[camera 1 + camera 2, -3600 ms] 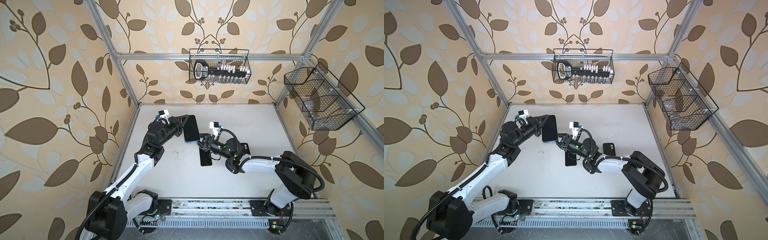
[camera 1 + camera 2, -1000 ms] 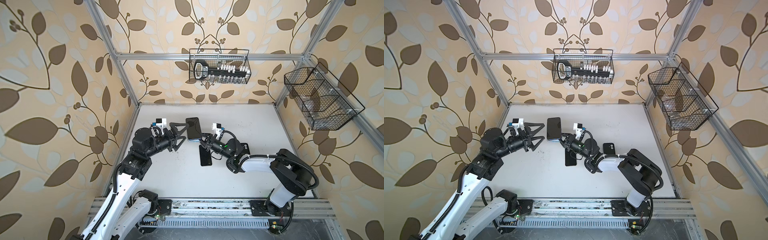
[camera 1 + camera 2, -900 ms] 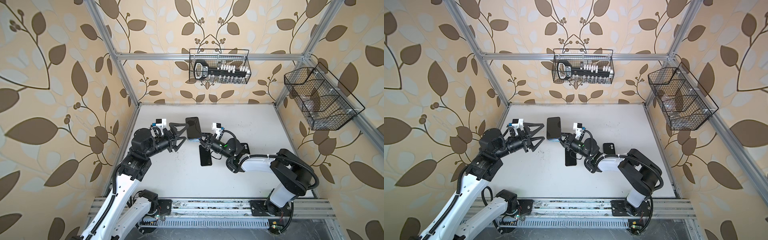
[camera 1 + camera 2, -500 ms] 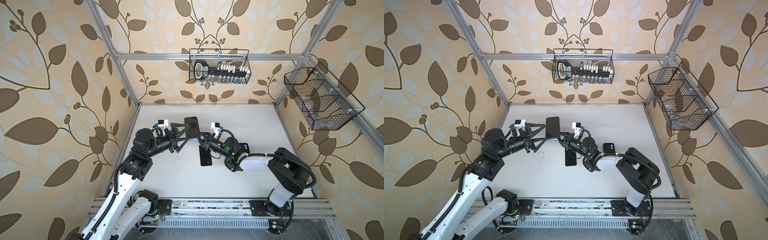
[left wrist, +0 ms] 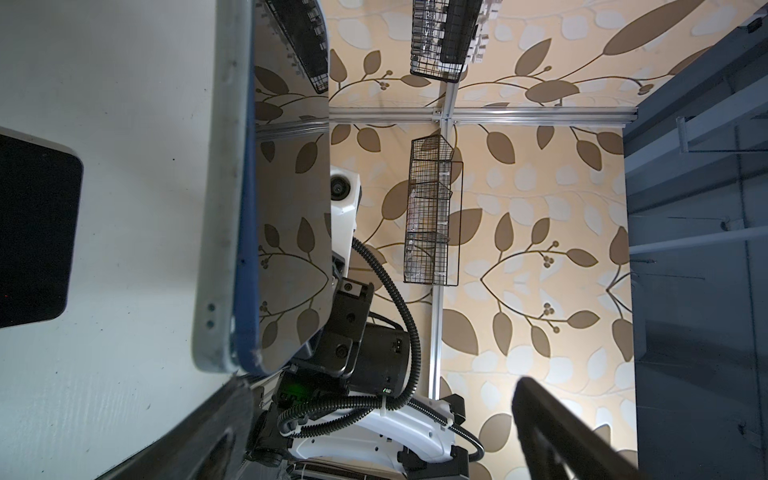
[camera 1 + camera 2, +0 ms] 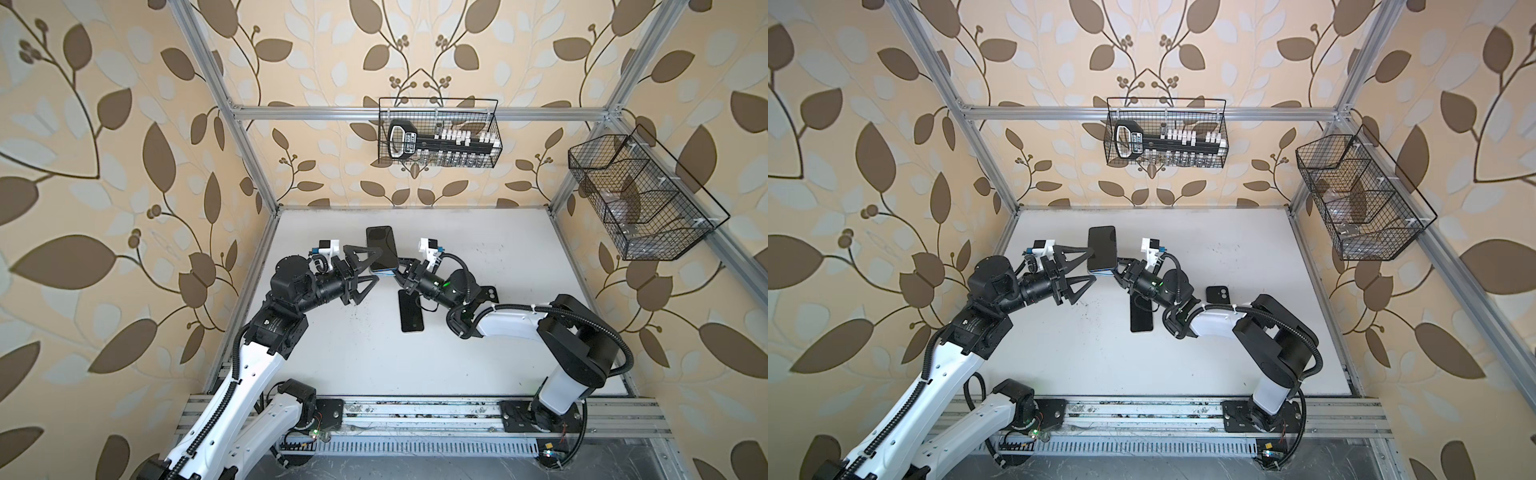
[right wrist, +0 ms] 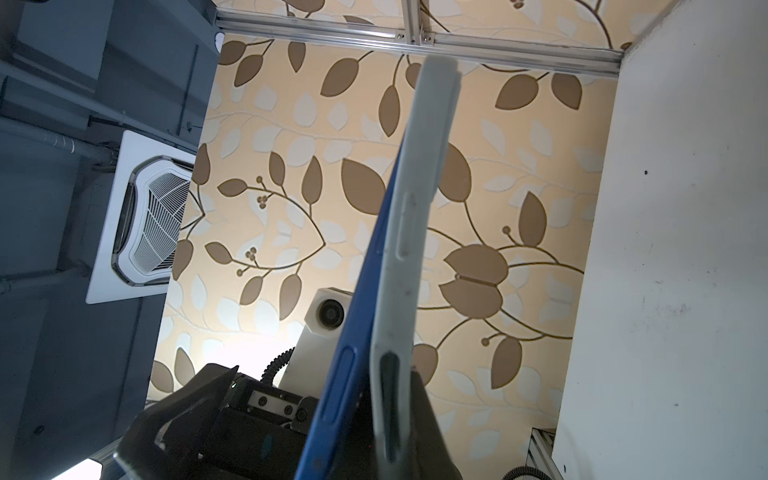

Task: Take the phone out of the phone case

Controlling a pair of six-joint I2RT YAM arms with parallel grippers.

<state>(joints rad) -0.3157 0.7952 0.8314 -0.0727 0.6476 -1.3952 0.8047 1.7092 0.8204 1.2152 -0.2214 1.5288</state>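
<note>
phone [image 6: 381, 248]: dark screen, blue frame, tilted, lifted off the table just behind the flat phone [image 6: 410, 311]
phone case [image 7: 409, 232]: pale grey, behind the phone, which is partly out of it
right gripper [image 6: 397, 272]: clamped on the partly cased phone's lower end, over the flat phone's far end
left gripper [image 6: 378, 264]: spread wide, left of the flat phone; one finger by the raised phone's edge, contact unclear
table [image 6: 478, 365]: white, scuffed; bare in front of the flat phone
walls: leaf pattern; wire basket [image 6: 439, 133] hung well behind the flat phone
</note>
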